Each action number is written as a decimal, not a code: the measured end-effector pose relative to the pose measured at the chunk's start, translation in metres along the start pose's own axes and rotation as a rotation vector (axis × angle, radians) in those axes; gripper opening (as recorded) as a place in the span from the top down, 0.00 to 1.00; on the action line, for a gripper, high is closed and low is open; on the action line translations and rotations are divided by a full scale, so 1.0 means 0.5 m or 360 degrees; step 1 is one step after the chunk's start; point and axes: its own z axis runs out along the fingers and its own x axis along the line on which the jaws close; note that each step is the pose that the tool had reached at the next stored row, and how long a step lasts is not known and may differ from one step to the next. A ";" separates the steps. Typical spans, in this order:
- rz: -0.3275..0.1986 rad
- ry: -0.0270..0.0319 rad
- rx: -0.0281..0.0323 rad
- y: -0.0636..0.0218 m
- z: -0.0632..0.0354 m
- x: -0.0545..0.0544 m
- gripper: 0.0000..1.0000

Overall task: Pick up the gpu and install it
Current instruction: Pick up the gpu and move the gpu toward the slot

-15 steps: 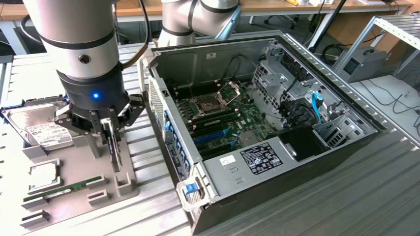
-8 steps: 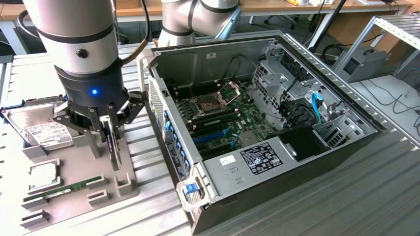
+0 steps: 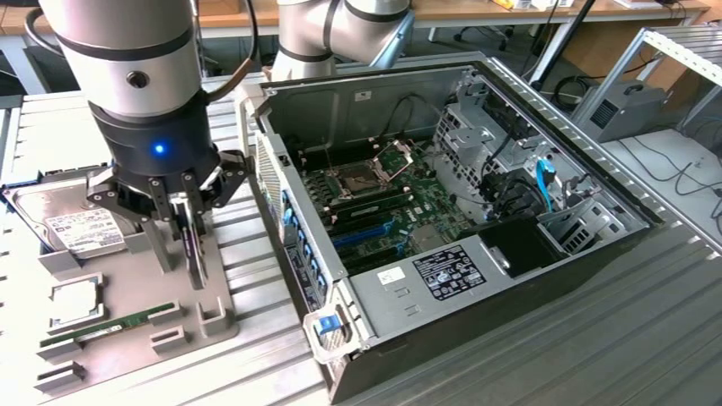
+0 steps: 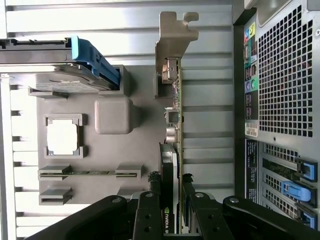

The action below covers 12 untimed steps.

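The gpu (image 3: 196, 258) hangs on edge in my gripper above the grey parts holder (image 3: 124, 283), to the exterior view's left of the open computer case (image 3: 587, 245). My gripper (image 3: 186, 254) reaches straight down over it, a finger on each side, shut on the card. In the wrist view the gpu (image 4: 169, 160) appears edge-on, black cooler face by the fingers (image 4: 150, 200) and silver bracket (image 4: 172, 45) at the far end. My gripper (image 4: 170, 180) clamps the cooler end. The card's lower edge no longer rests in the holder's slot.
The holder carries a silver hard drive (image 3: 70, 222), a square processor (image 3: 73, 304) and a green memory stick (image 3: 107, 326). The case lies open with its motherboard (image 3: 378, 190) and blue slots (image 3: 363, 233) exposed. Its perforated rear panel (image 4: 282, 75) is close beside the card.
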 end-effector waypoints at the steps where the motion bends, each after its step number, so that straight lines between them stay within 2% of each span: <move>1: 0.0000 -0.00001 0.00000 0.000 -0.002 0.000 0.73; 12: 0.0000 0.00001 0.00001 0.001 -0.026 0.000 0.73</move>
